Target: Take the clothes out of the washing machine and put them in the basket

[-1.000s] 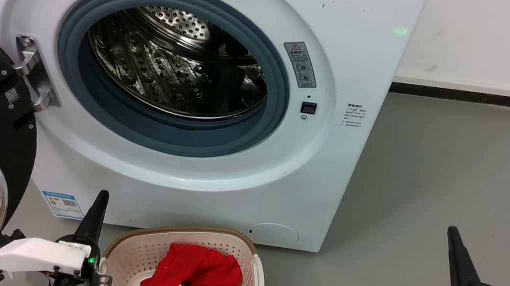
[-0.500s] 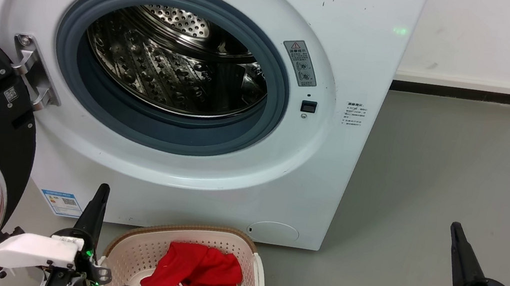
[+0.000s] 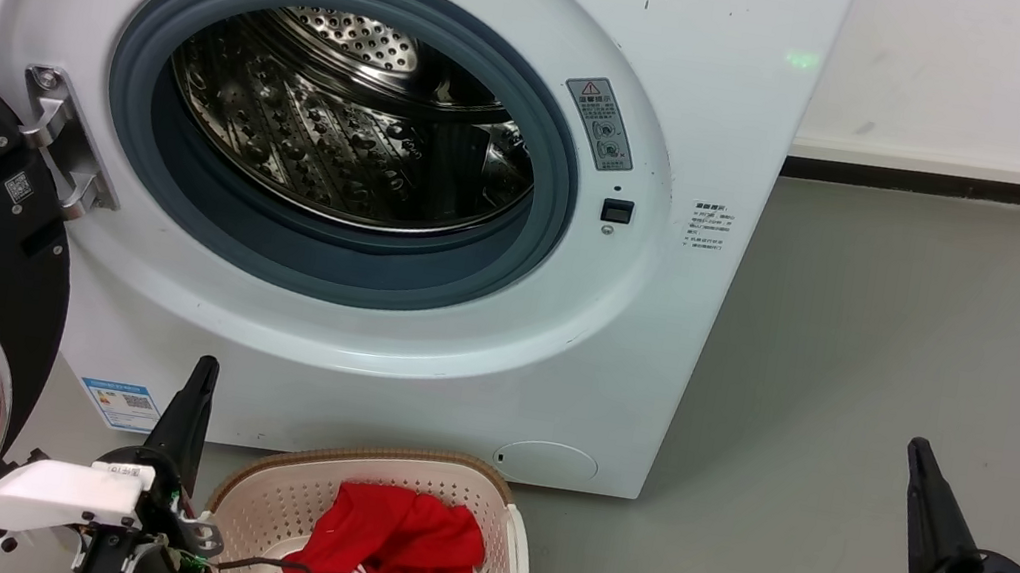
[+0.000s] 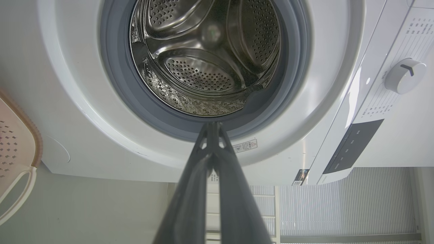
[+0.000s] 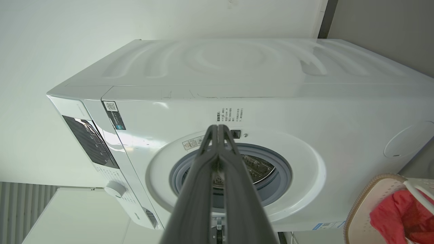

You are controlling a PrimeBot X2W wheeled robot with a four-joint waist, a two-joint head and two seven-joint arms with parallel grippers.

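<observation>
grey floor (image 3: 876,341), red clothes (image 3: 401,543) in basket (image 3: 276,499) before washing machine (image 3: 708,114)

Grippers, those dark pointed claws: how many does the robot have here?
2. The left gripper sits at the lower left beside the basket; the right gripper at the lower right, over the floor. Both are shut.
</observation>
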